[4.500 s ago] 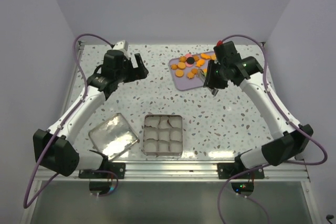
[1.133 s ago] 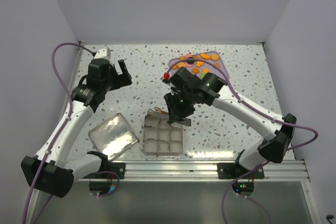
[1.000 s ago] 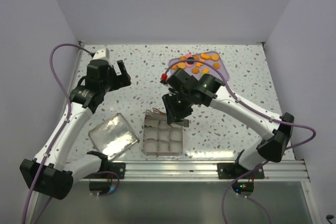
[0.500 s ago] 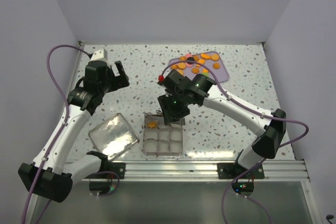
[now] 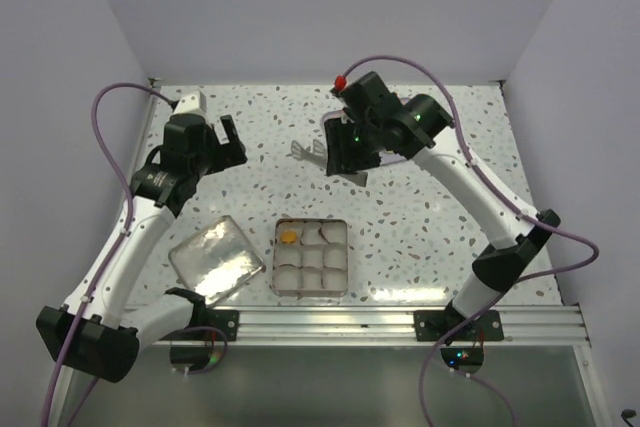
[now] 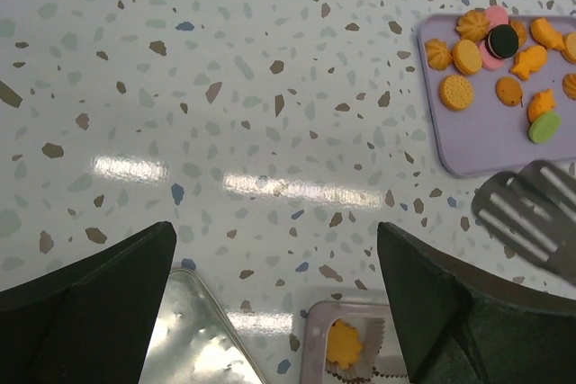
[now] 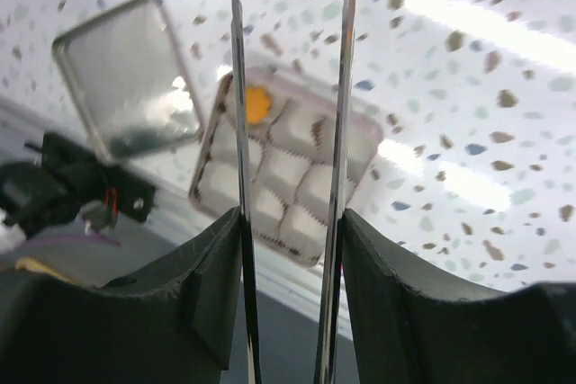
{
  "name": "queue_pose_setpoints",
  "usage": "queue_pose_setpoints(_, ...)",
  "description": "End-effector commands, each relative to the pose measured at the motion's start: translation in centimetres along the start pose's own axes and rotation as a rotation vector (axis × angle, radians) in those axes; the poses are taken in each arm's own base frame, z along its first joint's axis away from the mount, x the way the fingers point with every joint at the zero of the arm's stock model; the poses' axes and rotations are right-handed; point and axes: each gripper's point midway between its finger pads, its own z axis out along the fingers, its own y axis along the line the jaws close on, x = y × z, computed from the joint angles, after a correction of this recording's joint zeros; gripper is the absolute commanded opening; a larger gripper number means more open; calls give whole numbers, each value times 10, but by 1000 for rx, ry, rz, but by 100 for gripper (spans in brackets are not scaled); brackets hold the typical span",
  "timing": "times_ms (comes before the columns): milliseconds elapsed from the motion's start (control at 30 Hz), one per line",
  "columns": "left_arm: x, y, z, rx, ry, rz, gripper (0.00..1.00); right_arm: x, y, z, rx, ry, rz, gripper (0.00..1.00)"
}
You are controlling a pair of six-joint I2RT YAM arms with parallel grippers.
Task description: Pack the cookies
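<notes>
One cookie (image 5: pixel 288 237) now lies in the far-left corner of the tin (image 5: pixel 347 259). The right pincer (image 5: pixel 338 154), gripping emptied tongs (image 5: pixel 306 151), has lifted back toward the tray (image 6: pixel 477 146) for another. The left pincer (image 5: pixel 216 137) hangs spread.

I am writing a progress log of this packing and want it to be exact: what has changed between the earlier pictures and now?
The right gripper carried one orange cookie with the tongs from the tray to the tin, dropped it in the far-left corner, then moved back toward the tray, tongs still held. The left gripper shifted slightly left, staying open. Tin and lid did not move.
</notes>
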Motion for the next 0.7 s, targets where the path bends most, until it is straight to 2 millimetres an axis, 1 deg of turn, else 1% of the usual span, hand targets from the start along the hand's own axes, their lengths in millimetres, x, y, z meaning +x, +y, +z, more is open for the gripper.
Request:
queue_pose_setpoints(0, -19, -4, -3, 7, -48, 7, 100, -19, -40, 6, 112, 16, 25, 48)
queue_pose_setpoints(33, -18, -4, -2, 9, -45, 10, 100, -27, -45, 13, 133, 18, 32, 48)
queue_pose_setpoints(100, -18, -5, -1, 13, -42, 11, 100, -34, -63, 21, 192, 33, 42, 48)
queue_pose_setpoints(133, -17, -5, -1, 15, -39, 13, 100, -40, -68, 33, 216, 46, 46, 48)
queue_pose_setpoints(200, -15, -6, 0, 20, -35, 10, 100, -46, -82, 42, 264, 59, 56, 48)
queue_pose_setpoints(233, -14, -6, 0, 24, -33, 10, 100, -50, -88, 56, 285, 75, 58, 48)
queue_pose_setpoints(267, -13, -7, 2, 26, -29, 9, 100, -51, -93, 60, 305, 85, 59, 48)
queue_pose_setpoints(300, -13, -7, 2, 29, -29, 9, 100, -54, -104, 65, 345, 85, 64, 48)
queue_pose_setpoints(333, -12, -8, 3, 31, -26, 7, 100, -61, -106, 66, 354, 68, 67, 48)
queue_pose_setpoints(367, -11, -8, 2, 34, -22, 7, 100, -59, -113, 78, 382, 97, 68, 48)
queue_pose_setpoints(400, -10, -8, 3, 34, -19, 7, 100, -63, -119, 81, 403, 91, 71, 48)
queue_pose_setpoints(433, -9, -8, 3, 34, -15, 6, 100, -68, -121, 80, 410, 75, 67, 48)
queue_pose_setpoints(467, -8, -8, 3, 35, -13, 7, 100, -67, -126, 88, 432, 96, 65, 48)
queue_pose_setpoints(600, -3, -4, 3, 24, -5, 14, 100, -67, -138, 101, 465, 118, 57, 49)
queue_pose_setpoints(667, -1, -2, 4, 17, 0, 16, 100, -66, -141, 107, 465, 124, 55, 49)
